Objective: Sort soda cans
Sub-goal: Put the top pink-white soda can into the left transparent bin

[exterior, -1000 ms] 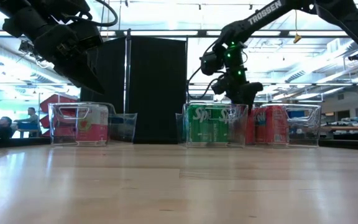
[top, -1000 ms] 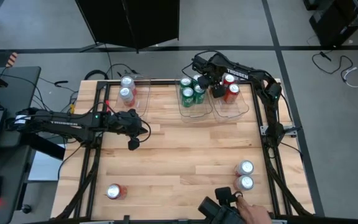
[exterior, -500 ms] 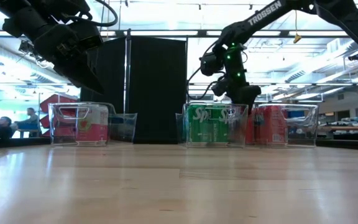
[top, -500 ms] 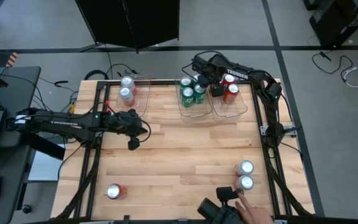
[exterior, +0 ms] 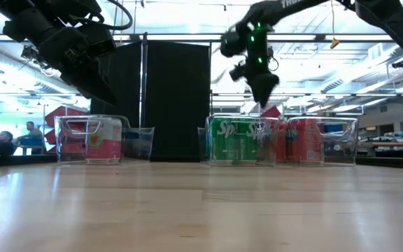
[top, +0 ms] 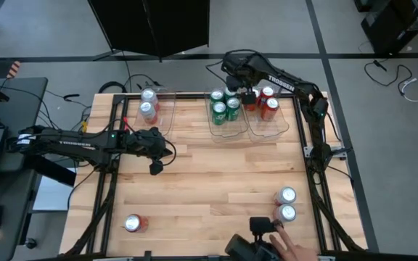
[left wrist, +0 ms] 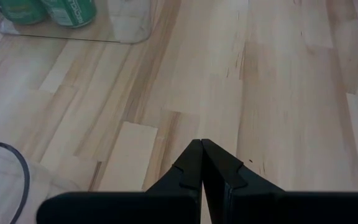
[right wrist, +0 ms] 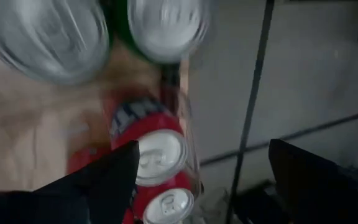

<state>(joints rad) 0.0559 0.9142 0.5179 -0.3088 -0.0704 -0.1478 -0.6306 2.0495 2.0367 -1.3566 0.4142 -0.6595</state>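
Observation:
Both grippers hold nothing. My right gripper [top: 249, 98] [exterior: 261, 82] is open and hangs above the far bins, over the seam between the green cans [top: 224, 104] and the red cans [top: 269, 101]; its wrist view looks down on red cans [right wrist: 157, 155] between the spread fingers. Two silver cans [top: 148, 103] stand in the left bin. On the bare table stand a red can [top: 133, 223] near the front left and two silver cans [top: 287, 204] near the front right. My left gripper [top: 154, 168] [left wrist: 202, 148] is shut and waits above the table's left middle.
Three clear plastic bins [top: 267, 129] line the far edge. A person's hand [top: 290, 249] with a dark device [top: 256, 238] reaches in at the near edge, close to the two silver cans. Bare wood [top: 216, 174] lies across the middle.
My right gripper has risen from rim height at the red bin to well above the bins, drifting slightly toward the table's far left. The hand at the near edge has shifted a little. The cans stay put.

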